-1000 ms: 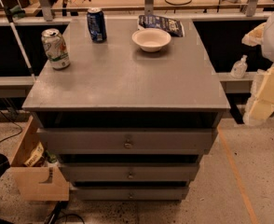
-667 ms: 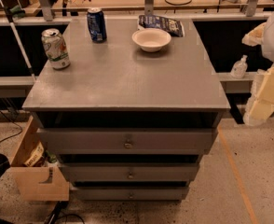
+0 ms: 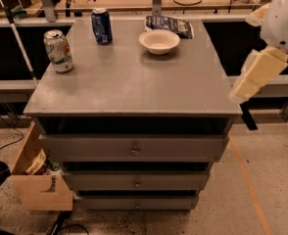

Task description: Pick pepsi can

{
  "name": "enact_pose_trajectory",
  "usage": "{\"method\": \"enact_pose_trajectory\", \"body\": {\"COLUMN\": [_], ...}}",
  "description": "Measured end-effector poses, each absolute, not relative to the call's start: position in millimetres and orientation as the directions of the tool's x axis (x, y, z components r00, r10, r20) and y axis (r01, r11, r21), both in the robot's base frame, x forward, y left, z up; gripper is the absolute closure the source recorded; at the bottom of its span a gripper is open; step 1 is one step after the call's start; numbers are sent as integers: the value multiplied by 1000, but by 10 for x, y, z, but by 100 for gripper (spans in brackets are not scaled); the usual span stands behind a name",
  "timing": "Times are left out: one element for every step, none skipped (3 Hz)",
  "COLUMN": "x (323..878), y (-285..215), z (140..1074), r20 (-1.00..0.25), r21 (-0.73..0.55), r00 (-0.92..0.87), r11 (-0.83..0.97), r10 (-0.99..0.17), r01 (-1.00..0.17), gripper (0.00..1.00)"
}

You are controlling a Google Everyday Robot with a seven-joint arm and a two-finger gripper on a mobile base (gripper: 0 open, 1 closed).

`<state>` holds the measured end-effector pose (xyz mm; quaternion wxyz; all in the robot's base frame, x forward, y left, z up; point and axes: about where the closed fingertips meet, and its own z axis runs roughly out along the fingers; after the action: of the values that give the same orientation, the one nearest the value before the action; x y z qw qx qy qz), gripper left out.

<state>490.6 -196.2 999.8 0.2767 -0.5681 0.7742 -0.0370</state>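
Note:
The pepsi can (image 3: 101,26), dark blue with a silver top and pale markings, stands upright at the far left of the grey cabinet top (image 3: 134,82). My gripper (image 3: 243,88), a cream-coloured piece under the white arm (image 3: 283,18), hangs beside the cabinet's right edge. It is far to the right of the can and nearer the front. It holds nothing that I can see.
A white-and-green can (image 3: 59,51) stands near the left edge, in front of the pepsi can. A white bowl (image 3: 158,41) and a dark snack bag (image 3: 169,26) sit at the far middle. Drawers (image 3: 134,148) are below. A wooden box (image 3: 38,185) is on the floor at left.
The gripper has moved left and a little up, closer to the cabinet's right edge. The cans, bowl and bag have not moved.

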Motion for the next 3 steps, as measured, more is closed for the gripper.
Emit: {"method": "enact_pose_trajectory", "body": {"x": [5516, 6076, 6566], "y": [-1697, -1267, -882], "z": [10203, 10509, 10780], "r20": [-602, -780, -868], "r21": [-405, -399, -389], "r00": [-113, 15, 93], "r11": [423, 478, 552], "r10": [-791, -626, -488], "r01": [-811, -783, -738], "gripper": [0, 0, 0]}}
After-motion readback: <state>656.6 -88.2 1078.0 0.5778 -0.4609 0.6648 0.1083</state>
